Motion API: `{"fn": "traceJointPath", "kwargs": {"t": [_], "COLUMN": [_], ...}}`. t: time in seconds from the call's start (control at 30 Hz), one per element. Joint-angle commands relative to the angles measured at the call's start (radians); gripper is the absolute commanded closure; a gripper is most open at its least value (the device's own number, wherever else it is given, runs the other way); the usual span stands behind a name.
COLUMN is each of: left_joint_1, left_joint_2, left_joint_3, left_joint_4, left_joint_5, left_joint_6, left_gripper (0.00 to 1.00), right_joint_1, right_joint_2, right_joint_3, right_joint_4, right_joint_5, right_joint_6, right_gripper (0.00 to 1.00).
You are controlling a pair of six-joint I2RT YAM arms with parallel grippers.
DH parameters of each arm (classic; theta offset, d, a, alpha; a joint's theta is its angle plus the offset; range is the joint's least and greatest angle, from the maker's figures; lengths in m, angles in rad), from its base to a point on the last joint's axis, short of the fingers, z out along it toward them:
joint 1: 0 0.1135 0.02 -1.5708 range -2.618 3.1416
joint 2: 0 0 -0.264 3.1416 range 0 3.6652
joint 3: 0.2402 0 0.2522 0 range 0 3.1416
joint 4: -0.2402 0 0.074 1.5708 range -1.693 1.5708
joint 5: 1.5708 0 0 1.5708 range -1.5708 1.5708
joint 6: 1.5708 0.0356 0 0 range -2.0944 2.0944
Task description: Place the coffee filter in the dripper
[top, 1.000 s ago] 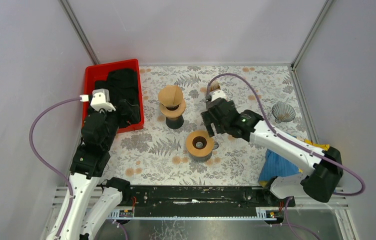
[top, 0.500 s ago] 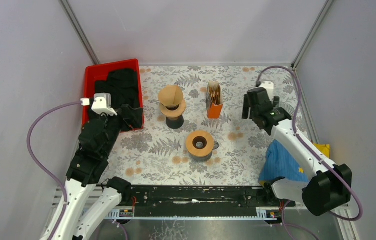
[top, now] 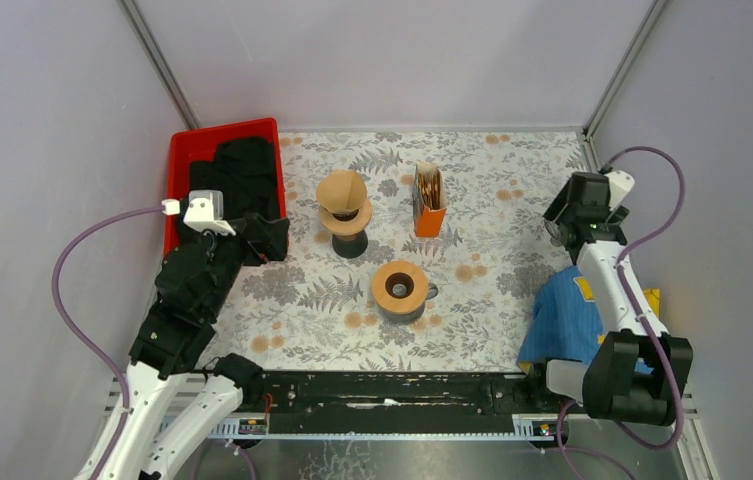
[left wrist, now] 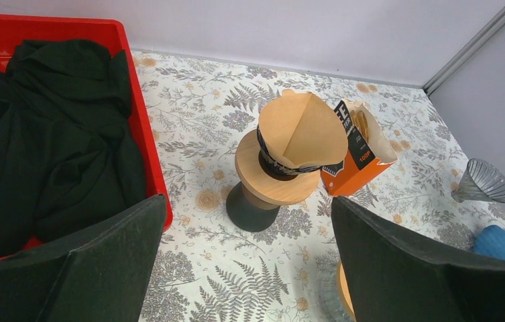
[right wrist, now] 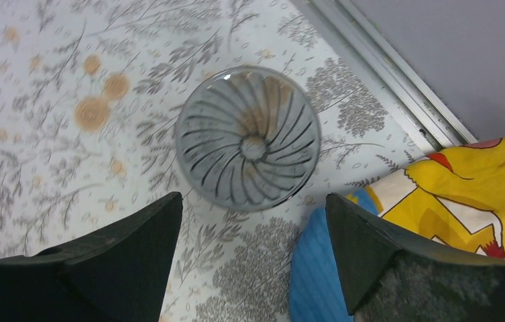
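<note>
A brown paper coffee filter (top: 342, 188) stands open in a dripper on a wooden stand (top: 349, 225) at mid table; it also shows in the left wrist view (left wrist: 302, 131). An orange box of filters (top: 429, 203) stands to its right. My left gripper (top: 274, 238) is open and empty, left of the stand by the red bin; in the left wrist view (left wrist: 249, 201) its jaws are wide apart. My right gripper (top: 559, 222) is open and empty at the far right, over a ribbed glass dripper (right wrist: 248, 137).
A red bin (top: 180, 158) with black cloth (top: 247, 175) is at the back left. A wooden-collared glass vessel (top: 399, 288) stands in the middle front. A blue and yellow cloth (top: 564, 325) lies at the right, close to the glass dripper (left wrist: 483, 182).
My right arm has swung from the filter box at the centre to the far right, over the glass dripper, empty. The filter box now shows. My left arm shifted slightly.
</note>
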Motion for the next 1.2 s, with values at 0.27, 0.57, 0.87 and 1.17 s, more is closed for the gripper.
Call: {"fn": "traceJointPath", "kwargs": {"t": [0.27, 0.57, 0.87, 1.17], "left_joint_1": [-0.020, -0.021, -0.020, -0.013], "left_joint_2": [-0.010, -0.005, 0.003, 0.016], "left_joint_3": [-0.006, -0.007, -0.008, -0.010], "left_joint_4": [0.032, 0.032, 0.034, 0.038], "left_joint_5": [-0.022, -0.019, -0.014, 0.002], "left_joint_6": [0.020, 0.018, 0.019, 0.014], "left_gripper": [0.00, 0.00, 0.00, 0.00], "right_joint_1": [-0.229, -0.288, -0.295, -0.296], "right_joint_2": [0.184, 0.284, 0.302, 0.233], "right_joint_3": [0.016, 0.018, 0.026, 0.023], "right_joint_4": [0.171, 0.216, 0.202, 0.161], "right_joint_5": [-0.231, -0.296, -0.313, -0.417], "right_joint_6": [0.050, 0.063, 0.049, 0.049], "right_gripper": [0.30, 0.49, 0.77, 1.00]}}
